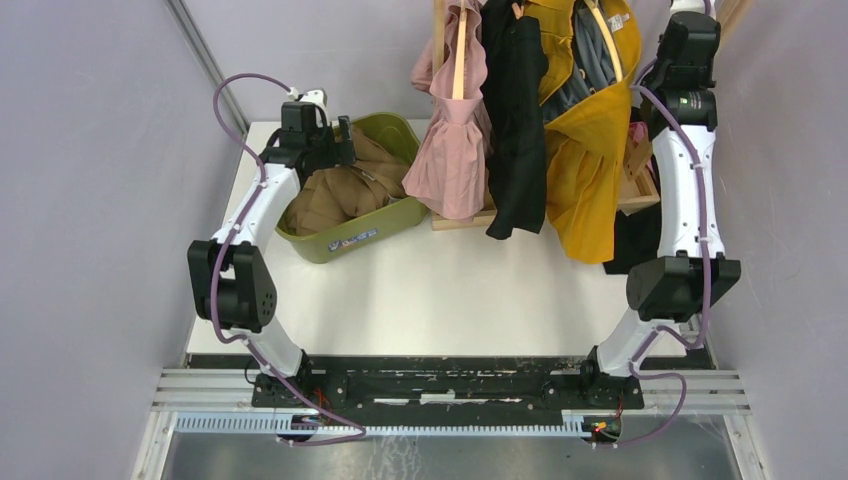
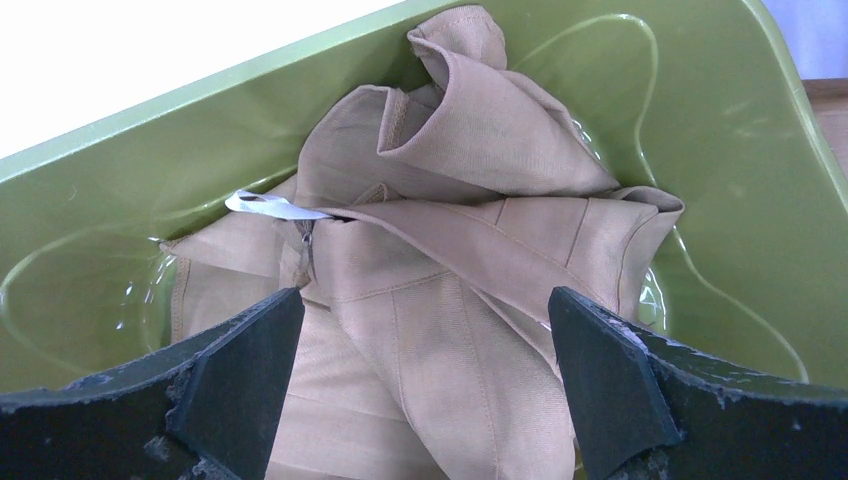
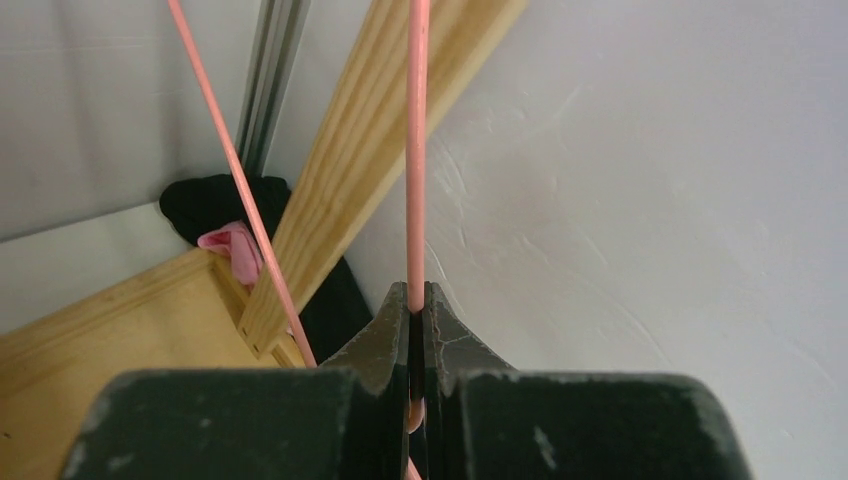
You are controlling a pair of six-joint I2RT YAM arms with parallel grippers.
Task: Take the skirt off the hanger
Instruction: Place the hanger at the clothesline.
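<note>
Only R wrist cam shows right gripper [image 3: 417, 300] pinching pink hanger [image 3: 417, 150].

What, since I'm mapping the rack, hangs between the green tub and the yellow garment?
In the top view, a pink garment and then a black garment hang between the green tub and the yellow garment.

white left arm [image 1: 262, 205] elbow-bent, reaching forward | black two-finger left gripper [image 2: 425, 310] spread wide, pointing down | white right arm [image 1: 685, 190] stretched far forward | black right gripper [image 3: 418, 300] pinched on thin pink hanger wire [image 3: 416, 150]
</note>
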